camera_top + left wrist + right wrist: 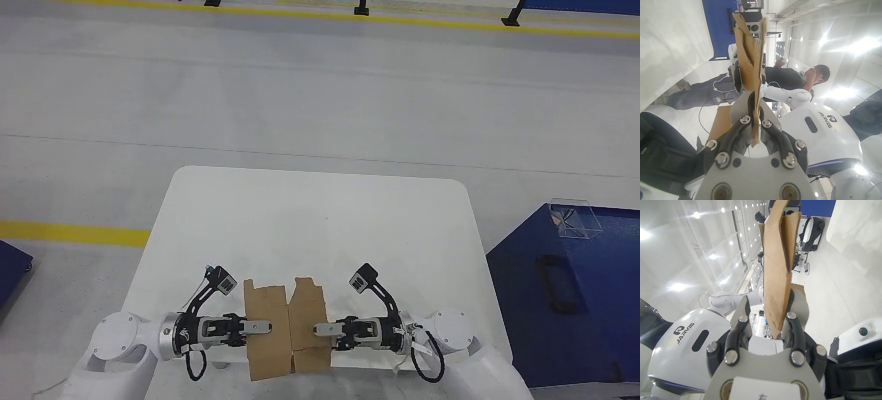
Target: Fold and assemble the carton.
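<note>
Top view, counter: white rectangular counter with rounded corners [320, 215]; stands on a pale grey floor
Top view, carton: flattened brown corrugated-cardboard carton [288, 335]; held above the counter's near edge, broad face up, between the two arms; notched flaps point to the far side
Top view, left arm: left end effector [262, 327] at the carton's left edge; arm lies level along the near edge
Top view, right arm: right end effector [320, 329] at the carton's right edge, facing the left one across the board
Top view, surroundings: dark blue cabinet [570, 300] beside the counter's right side; clear plastic box [575, 218] on its top; yellow floor stripe [70, 234] off to the left
Left wrist view, left arm: left end effector [755, 106] pressed together, pinching the carton [748, 56] by its edge; board seen edge-on, its layers splaying apart farther out
Right wrist view, right arm: right end effector [768, 306] spread; carton [776, 266] panel stands between the fingers, touching one finger [792, 306]; a gap separates it from the other
</note>
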`<state>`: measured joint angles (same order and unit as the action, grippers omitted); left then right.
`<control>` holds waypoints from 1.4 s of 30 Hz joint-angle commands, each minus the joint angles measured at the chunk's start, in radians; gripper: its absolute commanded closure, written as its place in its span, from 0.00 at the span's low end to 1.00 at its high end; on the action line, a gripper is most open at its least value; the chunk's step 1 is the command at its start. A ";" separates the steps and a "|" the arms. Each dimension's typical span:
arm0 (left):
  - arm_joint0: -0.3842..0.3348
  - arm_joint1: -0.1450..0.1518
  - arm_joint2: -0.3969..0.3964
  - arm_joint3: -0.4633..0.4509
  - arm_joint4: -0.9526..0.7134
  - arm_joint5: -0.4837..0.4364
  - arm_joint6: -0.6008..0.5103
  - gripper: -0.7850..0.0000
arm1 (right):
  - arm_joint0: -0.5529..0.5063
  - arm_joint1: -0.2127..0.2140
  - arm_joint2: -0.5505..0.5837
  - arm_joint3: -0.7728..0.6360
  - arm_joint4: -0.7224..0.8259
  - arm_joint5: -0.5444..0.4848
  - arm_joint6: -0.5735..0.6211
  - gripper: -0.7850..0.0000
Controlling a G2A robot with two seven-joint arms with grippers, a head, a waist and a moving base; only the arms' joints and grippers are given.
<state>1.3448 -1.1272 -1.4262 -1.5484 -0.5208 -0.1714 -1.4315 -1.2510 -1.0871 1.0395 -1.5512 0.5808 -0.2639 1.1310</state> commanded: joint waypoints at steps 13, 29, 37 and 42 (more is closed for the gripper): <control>-0.017 -0.058 0.147 0.097 -0.388 -0.347 0.156 1.00 | -0.097 0.028 0.215 -0.077 -0.104 -0.316 -0.159 0.00; -0.152 -0.157 0.353 0.320 -0.679 -0.292 0.075 1.00 | -0.228 0.026 0.272 -0.221 -0.440 -0.548 -0.398 0.00; -0.168 -0.184 0.382 0.378 -0.776 -0.181 -0.036 1.00 | -0.218 0.014 0.224 -0.249 -0.633 -0.543 -0.497 0.00; -0.177 -0.195 0.396 0.404 -0.786 -0.155 -0.058 1.00 | -0.211 0.008 0.181 -0.251 -0.664 -0.542 -0.520 0.16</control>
<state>1.1685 -1.3200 -1.0322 -1.1492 -1.3084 -0.3269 -1.4892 -1.4647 -1.0784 1.2288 -1.8028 -0.0825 -0.8062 0.6094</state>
